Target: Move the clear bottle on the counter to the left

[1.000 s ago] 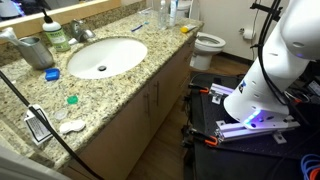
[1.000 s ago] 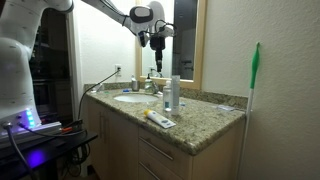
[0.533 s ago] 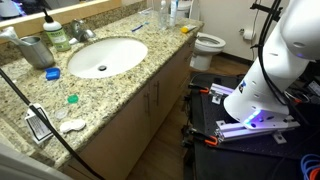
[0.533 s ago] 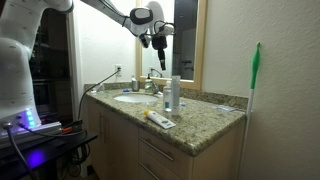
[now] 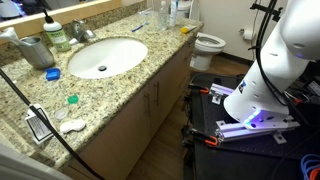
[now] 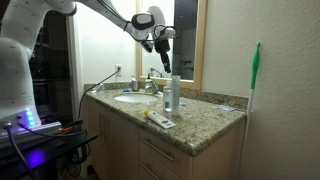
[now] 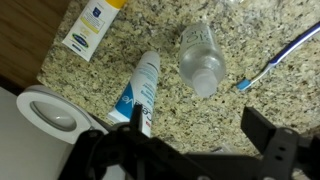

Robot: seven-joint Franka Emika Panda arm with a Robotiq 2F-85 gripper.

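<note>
So this is the approach step, nothing grabbed yet. The gripper (image 6: 162, 63) hangs in the air above the counter (image 5: 120, 90), off to the side of the sink (image 5: 100, 57) at the toilet end. Its claw is spread wide and holding nothing, which shows best in the wrist view (image 7: 197, 140).

The clear bottle (image 7: 203, 58) stands upright on the granite beyond the sink, well below the claw. In an exterior view (image 6: 173, 93) it's pretty much under the claw. A white-and-blue bottle (image 7: 140, 88) sits just beside it on one side. A blue toothbrush (image 7: 275, 58) lies near it on the other side.

My guess for the next move is to drop straight down so the jaws straddle the clear one only, squeeze, lift a bit and slide it left. That neighbour bottle is close enough to get bumped, so the descent needs to be centred.
</note>
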